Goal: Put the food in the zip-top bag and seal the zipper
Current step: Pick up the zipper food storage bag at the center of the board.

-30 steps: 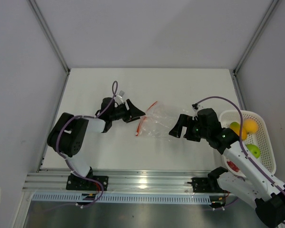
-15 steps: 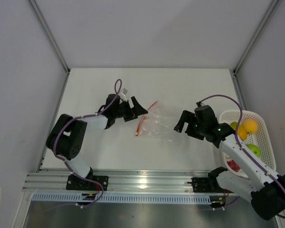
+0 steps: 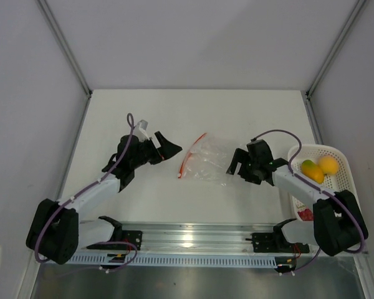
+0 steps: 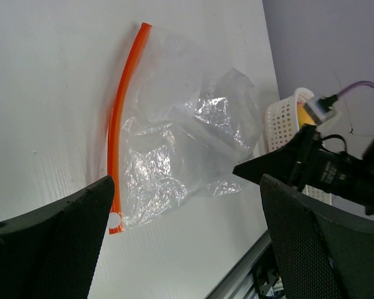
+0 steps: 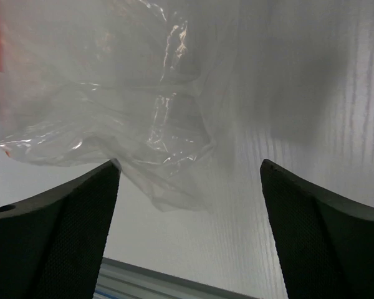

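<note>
The left gripper (image 3: 168,144) hangs with its fingers spread wide and nothing between them, and just ahead of its tips lies the zipper (image 3: 188,159), the orange-red strip along the mouth of the zip-top bag (image 3: 207,165); the bag lies flat, crumpled and empty between the two hands. The right gripper (image 3: 234,164) faces the bag's closed end, likewise gaping and empty, so close that contact cannot be judged, and behind its wrist the food (image 3: 328,164) sits in a white basket (image 3: 354,198). The step in hand looks like gripping the closed end: while the left hand, wide open, draws up and back from the strip, the right comes down and begins to close, and should pinch the film with care, since such thin film probably slides or comes up doubled. Beneath is a plain white table (image 3: 237,112), matte, bounded by grey wall panels and a metal rail (image 3: 193,235) at the arms' bases
</note>
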Robot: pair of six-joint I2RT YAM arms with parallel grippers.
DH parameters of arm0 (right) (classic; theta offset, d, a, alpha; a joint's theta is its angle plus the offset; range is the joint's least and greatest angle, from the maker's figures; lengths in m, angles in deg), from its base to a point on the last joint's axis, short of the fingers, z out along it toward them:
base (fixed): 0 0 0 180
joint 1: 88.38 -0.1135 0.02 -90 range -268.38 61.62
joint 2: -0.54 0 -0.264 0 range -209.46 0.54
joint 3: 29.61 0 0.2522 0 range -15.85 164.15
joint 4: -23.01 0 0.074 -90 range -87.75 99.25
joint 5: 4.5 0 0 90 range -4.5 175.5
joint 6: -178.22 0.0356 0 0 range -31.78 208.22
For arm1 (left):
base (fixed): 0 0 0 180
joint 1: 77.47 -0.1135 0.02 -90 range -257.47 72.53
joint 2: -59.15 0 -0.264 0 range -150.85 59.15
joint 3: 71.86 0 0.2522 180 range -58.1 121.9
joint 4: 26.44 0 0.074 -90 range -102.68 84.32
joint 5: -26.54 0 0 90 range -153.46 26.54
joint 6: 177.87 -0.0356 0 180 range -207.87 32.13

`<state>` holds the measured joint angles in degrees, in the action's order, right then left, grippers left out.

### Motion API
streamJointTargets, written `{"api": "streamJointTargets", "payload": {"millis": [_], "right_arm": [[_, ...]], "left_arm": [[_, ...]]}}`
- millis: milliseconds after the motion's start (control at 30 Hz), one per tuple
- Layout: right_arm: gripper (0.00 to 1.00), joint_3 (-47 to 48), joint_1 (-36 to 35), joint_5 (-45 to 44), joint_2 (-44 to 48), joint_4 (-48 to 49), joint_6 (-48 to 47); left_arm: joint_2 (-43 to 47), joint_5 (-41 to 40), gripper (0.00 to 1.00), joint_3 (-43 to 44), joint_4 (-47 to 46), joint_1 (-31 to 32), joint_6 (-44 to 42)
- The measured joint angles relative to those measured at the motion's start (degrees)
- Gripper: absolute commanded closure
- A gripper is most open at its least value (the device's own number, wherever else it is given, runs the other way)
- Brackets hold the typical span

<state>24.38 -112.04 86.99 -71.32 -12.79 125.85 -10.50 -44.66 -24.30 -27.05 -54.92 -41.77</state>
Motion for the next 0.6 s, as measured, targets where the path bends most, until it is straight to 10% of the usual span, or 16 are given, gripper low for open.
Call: {"api": "streamJointTargets", "payload": {"millis": [200,467,600], "right_arm": [[0.36,-2.8,-0.5,4.6,-6.1,7.5,-2.1],[1.00,-2.8,-0.9,6.4,-8.1,14.3,-6.3],[1.00,-3.2,-0.9,6.9,-7.5,16.1,-7.7]], "left_arm": [[9.2,-0.2,0.01,-3.6,2.0,0.0,0.7],[16.3,-0.3,0.00,-4.1,5.1,0.0,1.4],[18.8,-0.8,0.01,-5.0,7.1,0.0,1.5]]}}
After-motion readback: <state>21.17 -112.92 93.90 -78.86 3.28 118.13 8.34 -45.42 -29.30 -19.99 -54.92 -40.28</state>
